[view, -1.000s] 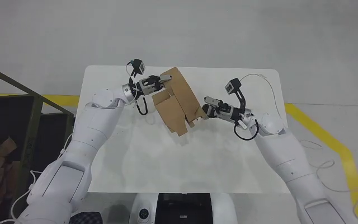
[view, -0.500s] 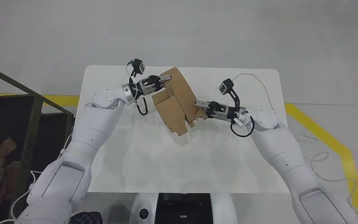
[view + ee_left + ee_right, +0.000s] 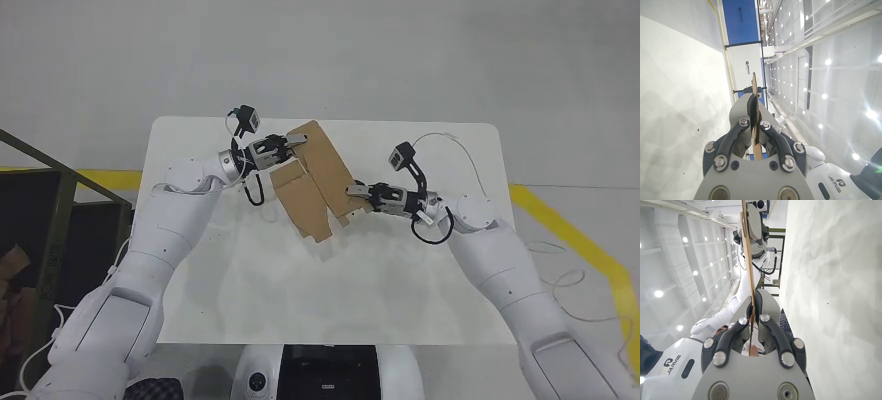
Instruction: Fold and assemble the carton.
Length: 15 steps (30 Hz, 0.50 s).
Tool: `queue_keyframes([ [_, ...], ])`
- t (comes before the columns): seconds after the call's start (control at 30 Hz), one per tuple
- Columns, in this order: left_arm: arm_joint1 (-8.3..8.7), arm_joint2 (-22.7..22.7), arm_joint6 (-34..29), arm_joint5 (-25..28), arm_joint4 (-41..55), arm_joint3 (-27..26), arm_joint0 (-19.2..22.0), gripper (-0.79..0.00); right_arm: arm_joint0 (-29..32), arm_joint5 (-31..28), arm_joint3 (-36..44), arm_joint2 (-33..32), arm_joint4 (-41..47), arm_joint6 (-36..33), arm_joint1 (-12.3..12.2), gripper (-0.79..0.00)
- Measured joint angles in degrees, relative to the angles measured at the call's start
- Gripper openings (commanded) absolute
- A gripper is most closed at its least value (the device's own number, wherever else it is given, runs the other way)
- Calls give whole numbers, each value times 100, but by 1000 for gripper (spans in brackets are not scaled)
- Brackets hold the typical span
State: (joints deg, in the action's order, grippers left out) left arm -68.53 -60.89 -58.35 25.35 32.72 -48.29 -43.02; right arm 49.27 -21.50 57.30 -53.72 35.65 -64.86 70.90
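Note:
A flat brown cardboard carton [image 3: 315, 180] is held above the white table [image 3: 250, 270], lying diagonally across its far middle. My left gripper [image 3: 293, 145] is shut on the carton's far upper edge; in the left wrist view the cardboard edge [image 3: 754, 106] runs between the closed fingers of the left gripper [image 3: 754, 102]. My right gripper [image 3: 355, 192] is shut on the carton's right edge. In the right wrist view the thin cardboard sheet [image 3: 748, 256] passes between the fingers of the right gripper [image 3: 752, 303], edge-on.
A white cable [image 3: 465, 140] arcs above the table's far right part. A dark metal railing [image 3: 40, 190] stands left of the table. Yellow floor tape [image 3: 560, 220] runs past the right side. The table's near half is bare.
My right gripper moved left to the carton's right edge and closed on it. The left gripper and the carton's far end stayed in place.

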Motion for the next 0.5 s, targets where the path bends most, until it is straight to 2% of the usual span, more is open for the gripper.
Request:
queue_keyframes([
  [0.03, 0, 0, 0, 0, 0, 0, 0, 0, 35, 13, 31, -42, 63, -39, -8, -785],
  [0.3, 0, 0, 1, 0, 0, 0, 0, 0, 510, 181, 522, -534, 250, 195, -150, -785],
  [0.5, 0, 0, 1, 0, 0, 0, 0, 0, 1312, 219, 1468, -1094, 39, 878, -323, -785],
])
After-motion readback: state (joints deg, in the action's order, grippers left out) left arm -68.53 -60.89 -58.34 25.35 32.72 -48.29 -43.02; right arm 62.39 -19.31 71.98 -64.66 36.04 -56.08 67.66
